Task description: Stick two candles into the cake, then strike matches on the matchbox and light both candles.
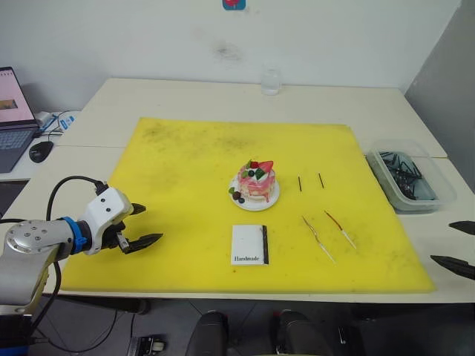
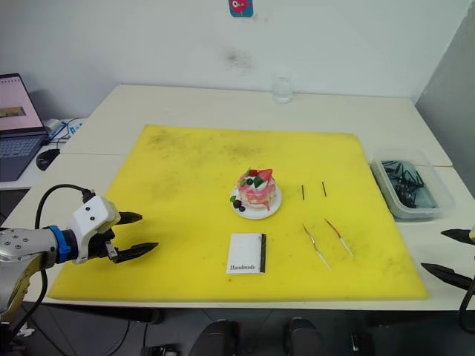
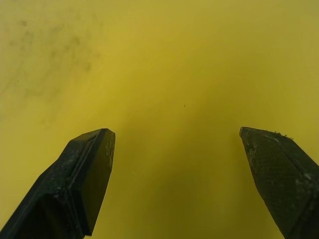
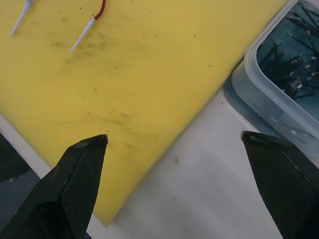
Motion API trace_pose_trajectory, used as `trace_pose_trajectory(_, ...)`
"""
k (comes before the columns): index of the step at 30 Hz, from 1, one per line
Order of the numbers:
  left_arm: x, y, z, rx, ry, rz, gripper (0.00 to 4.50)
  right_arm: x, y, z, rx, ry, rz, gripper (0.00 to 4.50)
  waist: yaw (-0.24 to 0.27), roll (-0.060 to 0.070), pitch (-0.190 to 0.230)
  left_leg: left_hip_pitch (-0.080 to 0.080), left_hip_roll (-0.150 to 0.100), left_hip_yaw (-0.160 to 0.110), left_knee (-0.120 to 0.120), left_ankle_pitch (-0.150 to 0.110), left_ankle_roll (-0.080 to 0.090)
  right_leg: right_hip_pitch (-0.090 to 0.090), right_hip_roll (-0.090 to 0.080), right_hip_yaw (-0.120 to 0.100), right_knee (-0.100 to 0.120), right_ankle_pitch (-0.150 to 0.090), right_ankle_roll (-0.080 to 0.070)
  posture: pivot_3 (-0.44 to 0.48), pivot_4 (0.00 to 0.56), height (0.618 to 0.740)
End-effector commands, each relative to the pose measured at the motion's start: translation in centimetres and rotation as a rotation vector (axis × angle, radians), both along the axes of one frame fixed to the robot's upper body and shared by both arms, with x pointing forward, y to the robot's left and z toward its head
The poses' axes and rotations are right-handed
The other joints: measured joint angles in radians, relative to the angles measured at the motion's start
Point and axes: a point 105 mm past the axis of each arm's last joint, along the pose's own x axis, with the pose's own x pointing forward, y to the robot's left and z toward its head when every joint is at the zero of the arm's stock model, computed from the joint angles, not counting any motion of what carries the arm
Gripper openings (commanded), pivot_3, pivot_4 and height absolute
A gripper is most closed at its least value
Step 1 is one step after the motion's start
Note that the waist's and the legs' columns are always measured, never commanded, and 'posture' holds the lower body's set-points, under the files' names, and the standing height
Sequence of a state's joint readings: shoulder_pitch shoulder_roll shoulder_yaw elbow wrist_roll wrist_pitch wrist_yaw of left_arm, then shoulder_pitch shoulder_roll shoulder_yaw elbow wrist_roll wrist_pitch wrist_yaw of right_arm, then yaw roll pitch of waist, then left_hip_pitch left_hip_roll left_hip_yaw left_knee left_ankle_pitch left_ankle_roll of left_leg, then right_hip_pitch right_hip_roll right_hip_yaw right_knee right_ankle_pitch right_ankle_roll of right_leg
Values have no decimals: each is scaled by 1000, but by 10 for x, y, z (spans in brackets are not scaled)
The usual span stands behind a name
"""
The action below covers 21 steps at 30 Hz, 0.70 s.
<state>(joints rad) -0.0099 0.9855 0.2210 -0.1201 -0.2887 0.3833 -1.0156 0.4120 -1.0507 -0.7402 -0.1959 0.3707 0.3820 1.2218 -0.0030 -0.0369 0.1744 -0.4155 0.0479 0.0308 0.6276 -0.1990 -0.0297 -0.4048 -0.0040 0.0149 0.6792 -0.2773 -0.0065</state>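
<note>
The pink-and-white cake (image 1: pixel 256 185) sits on its small white plate in the middle of the yellow mat (image 1: pixel 185 163). Two thin reddish candles (image 1: pixel 318 239) (image 1: pixel 339 228) lie flat on the mat to its front right; their pale ends (image 4: pixel 82 35) show in the right wrist view. Two short dark matches (image 1: pixel 299 183) (image 1: pixel 320 179) lie just right of the cake. The white "Handmade" matchbox (image 1: pixel 249 245) rests in front of the cake. My left gripper (image 1: pixel 140 225) hovers open over the mat's left part. My right gripper (image 1: pixel 460 247) stands open beyond the mat's right front corner.
A clear plastic tub (image 1: pixel 410 176) with several dark sticks stands right of the mat. A glass (image 1: pixel 271 81) is at the table's far edge. A laptop (image 1: pixel 13 122) and mouse (image 1: pixel 41 151) sit on the desk at the left.
</note>
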Motion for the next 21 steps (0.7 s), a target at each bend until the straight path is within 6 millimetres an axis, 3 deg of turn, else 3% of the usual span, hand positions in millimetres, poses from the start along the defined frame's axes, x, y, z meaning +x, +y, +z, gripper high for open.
trace_pose_trajectory(1,0,-5,5,-3,-22,-20,4458,4,1,7,-16,-38,7,4500,0,0,0,0,0,0,0,0,0,0,0,0,0,0,0,0,150,740)
trace_pose_trajectory(21,5,-6,13,-97,-75,-78,4458,19,7,6,-6,-82,26,4500,0,0,0,0,0,0,0,0,0,0,0,0,0,3,6,0,150,740)
